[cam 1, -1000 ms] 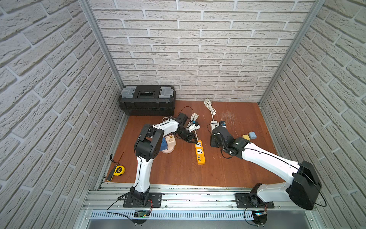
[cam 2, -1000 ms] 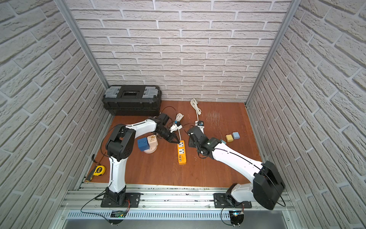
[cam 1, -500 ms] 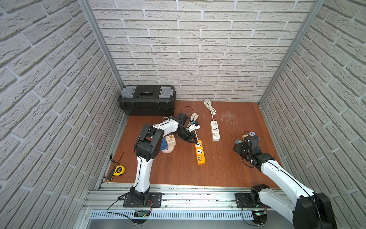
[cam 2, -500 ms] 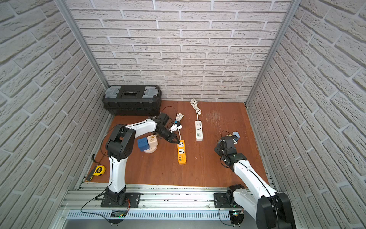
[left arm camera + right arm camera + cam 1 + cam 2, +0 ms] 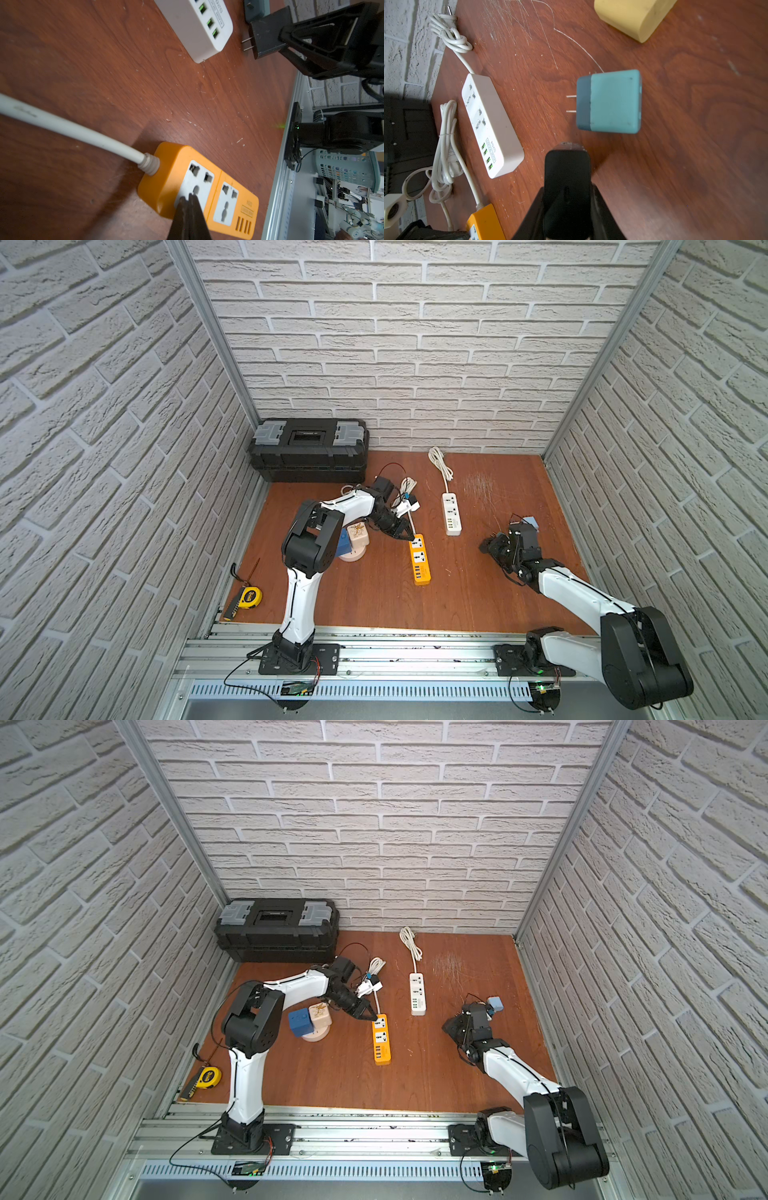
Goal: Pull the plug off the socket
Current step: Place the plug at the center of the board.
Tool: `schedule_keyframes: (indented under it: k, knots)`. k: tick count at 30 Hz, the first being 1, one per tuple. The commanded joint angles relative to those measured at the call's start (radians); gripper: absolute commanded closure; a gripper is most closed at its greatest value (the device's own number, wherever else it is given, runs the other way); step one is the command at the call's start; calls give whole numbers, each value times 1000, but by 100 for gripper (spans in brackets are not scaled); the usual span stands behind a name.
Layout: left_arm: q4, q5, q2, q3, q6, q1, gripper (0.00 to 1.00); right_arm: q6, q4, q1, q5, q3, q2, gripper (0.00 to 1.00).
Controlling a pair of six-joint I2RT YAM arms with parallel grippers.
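The right claw (image 5: 568,188) is clamped on the black plug (image 5: 566,166), one finger against each side. The left wrist view shows the black plug (image 5: 268,39) with both prongs bare and pointing towards the USB end of the white strip (image 5: 199,25), close to it but not touching. In both top views it sits out on the right part of the table (image 5: 457,597), between the white strip (image 5: 451,514) and a teal plug (image 5: 531,522) lying on its side. I cannot tell if it rests on the wood or hangs just above it.

The left claw (image 5: 189,200) has its fingers pinched together with nothing between them. The tips press down on the first socket of the orange strip (image 5: 172,166), at the cord end. In a top view the orange strip (image 5: 381,1040) lies beside the white strip (image 5: 417,994), apart from it.
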Motion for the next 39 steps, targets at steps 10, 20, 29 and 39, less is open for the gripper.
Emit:
schedule_keyframes:
  k: [10, 20, 29, 39]
  knots:
    - [-54, -204, 79, -59, 7, 9, 100, 6, -33, 1, -1, -41, -40, 54]
    - [-53, -185, 72, -57, 13, 8, 100, -64, -195, 23, 12, -16, -179, 24]
    - [-123, -129, 54, 24, 81, 1, 81, -195, -373, 60, 24, 54, -313, 24]
    - [-210, -119, -83, 131, 159, -48, 30, -298, -440, 152, 33, 144, -302, 24]
